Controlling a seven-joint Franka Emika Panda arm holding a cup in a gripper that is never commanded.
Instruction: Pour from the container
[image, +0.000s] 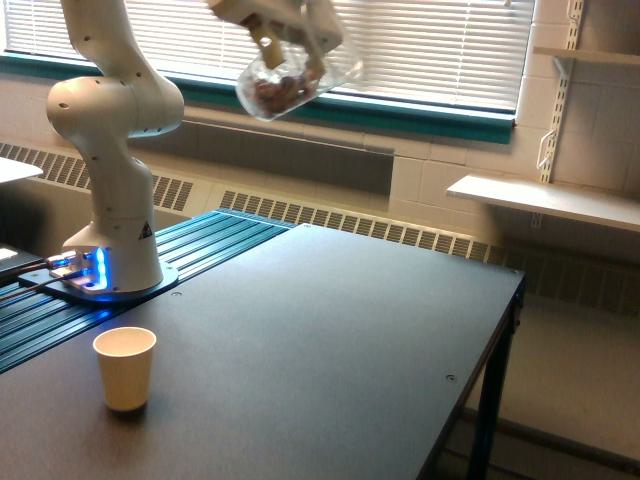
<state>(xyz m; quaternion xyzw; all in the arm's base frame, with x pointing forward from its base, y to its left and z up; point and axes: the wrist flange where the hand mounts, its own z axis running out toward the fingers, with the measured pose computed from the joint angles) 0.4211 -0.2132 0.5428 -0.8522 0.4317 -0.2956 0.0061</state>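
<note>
The container (290, 82) is a clear cup with reddish-brown pieces inside, tilted and held high above the table near the top of the exterior view. My gripper (290, 45) is shut on the container, its pale fingers (262, 42) reaching down over the cup's wall. A small beige paper cup (125, 368) stands upright on the dark table (330, 350) at the lower left, far below the container and to its left.
The arm's white base (112, 200) stands on a blue ribbed mat (190, 255) at the table's left. A window with blinds (420, 40) and a radiator run behind. White wall shelves (545, 200) hang on the exterior view's right. The table's right edge (500, 330) drops to the floor.
</note>
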